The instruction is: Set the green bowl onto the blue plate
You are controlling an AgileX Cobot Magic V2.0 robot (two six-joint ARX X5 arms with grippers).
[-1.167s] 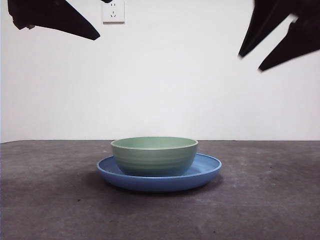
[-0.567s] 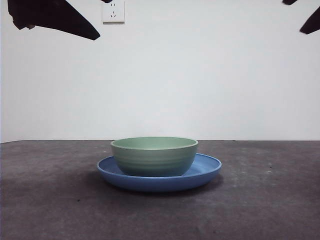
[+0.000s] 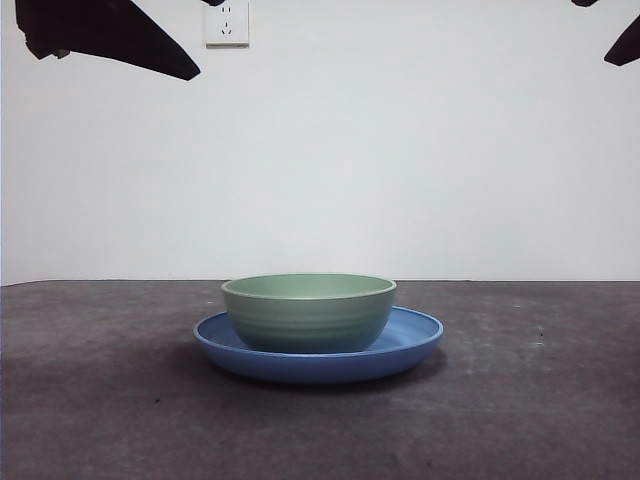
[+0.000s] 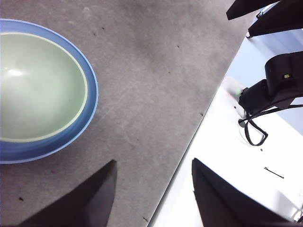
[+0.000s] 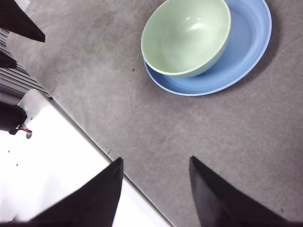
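Green bowl (image 3: 308, 312) sitting upright inside blue plate (image 3: 410, 345) on grey table (image 3: 540, 410). Left gripper (image 4: 152, 189) and right gripper (image 5: 155, 187) hovering above, jaws spread, gripping nothing.

The bowl (image 3: 308, 312) sits upright on the plate (image 3: 415, 340), toward its left side, at the middle of the table (image 3: 540, 400). A wall socket (image 3: 226, 22) hangs behind, up and to the left.
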